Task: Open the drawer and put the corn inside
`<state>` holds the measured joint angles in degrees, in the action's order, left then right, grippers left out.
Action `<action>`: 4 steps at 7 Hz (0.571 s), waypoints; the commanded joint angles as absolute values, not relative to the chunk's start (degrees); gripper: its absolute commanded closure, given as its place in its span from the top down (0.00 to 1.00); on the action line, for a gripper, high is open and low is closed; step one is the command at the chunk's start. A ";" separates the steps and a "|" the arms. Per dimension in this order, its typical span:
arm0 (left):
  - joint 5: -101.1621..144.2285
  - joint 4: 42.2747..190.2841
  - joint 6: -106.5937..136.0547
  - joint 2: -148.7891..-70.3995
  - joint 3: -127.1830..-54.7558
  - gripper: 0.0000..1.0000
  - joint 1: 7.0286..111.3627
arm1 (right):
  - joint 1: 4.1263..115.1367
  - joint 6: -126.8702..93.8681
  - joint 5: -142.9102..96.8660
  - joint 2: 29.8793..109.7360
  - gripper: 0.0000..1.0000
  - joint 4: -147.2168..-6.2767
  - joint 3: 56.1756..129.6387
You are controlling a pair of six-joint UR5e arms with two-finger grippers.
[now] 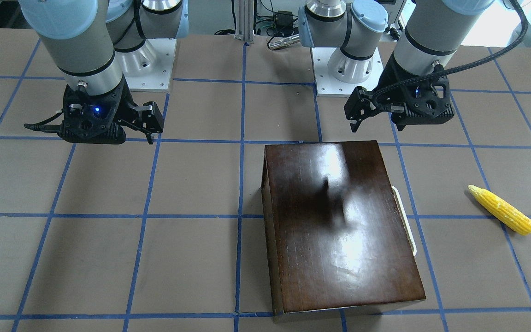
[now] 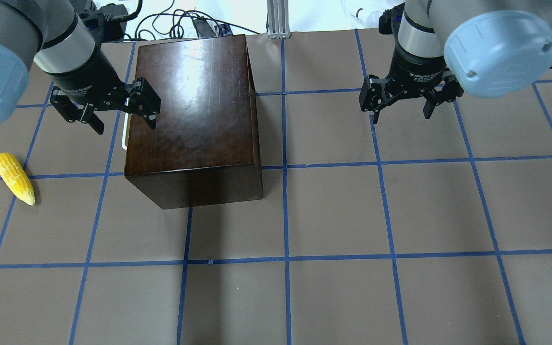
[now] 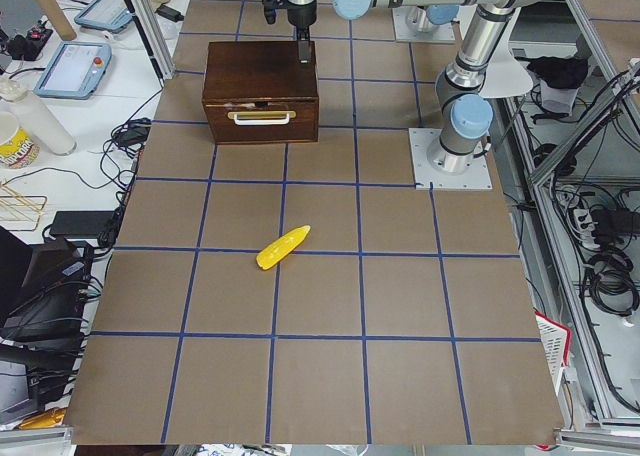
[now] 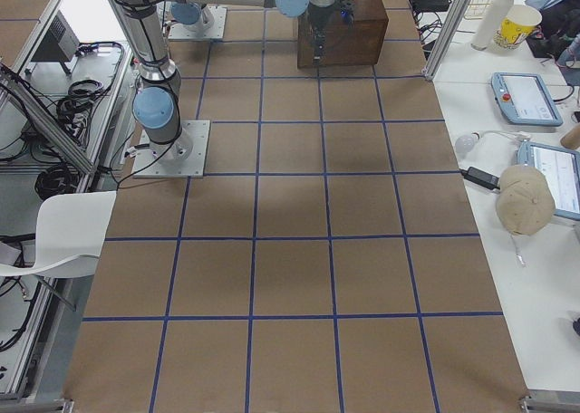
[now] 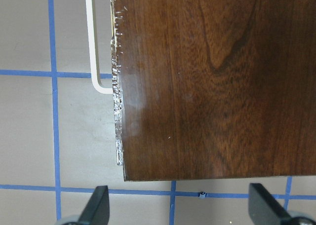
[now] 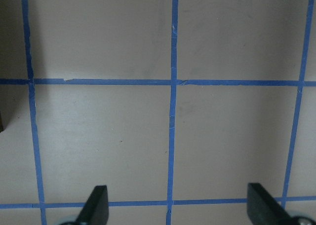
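The glossy dark-brown box [image 2: 194, 105] stands at the far left-centre of the table, with its drawer [image 3: 262, 119] shut. The cream handle [image 1: 406, 221] faces the robot's left side and also shows in the left wrist view [image 5: 91, 52]. The yellow corn [image 2: 15, 178] lies on the table to the left of the box, apart from it; it also shows in the front view [image 1: 503, 210]. My left gripper [image 2: 125, 127] is open and empty, and hovers above the box's handle-side top edge. My right gripper [image 2: 400, 115] is open and empty above bare table, right of the box.
The table is brown with a blue tape grid. The arm base plates [image 1: 150, 60] [image 1: 344, 69] sit at the robot's edge. An aluminium post [image 2: 278, 19] and cables stand behind the box. Side benches hold tablets [image 4: 524, 96] and a cup [image 4: 518, 24].
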<state>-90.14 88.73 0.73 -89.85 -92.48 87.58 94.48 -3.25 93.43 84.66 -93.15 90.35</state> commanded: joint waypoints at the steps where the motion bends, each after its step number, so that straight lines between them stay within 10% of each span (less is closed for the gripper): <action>1: -90.18 88.77 0.70 -89.65 -92.81 1.00 87.54 | 94.48 -3.25 93.43 84.64 1.00 -93.16 90.35; 4: -90.18 88.68 0.70 -90.00 -92.81 1.00 87.63 | 94.48 -3.25 93.43 84.64 1.00 -93.16 90.35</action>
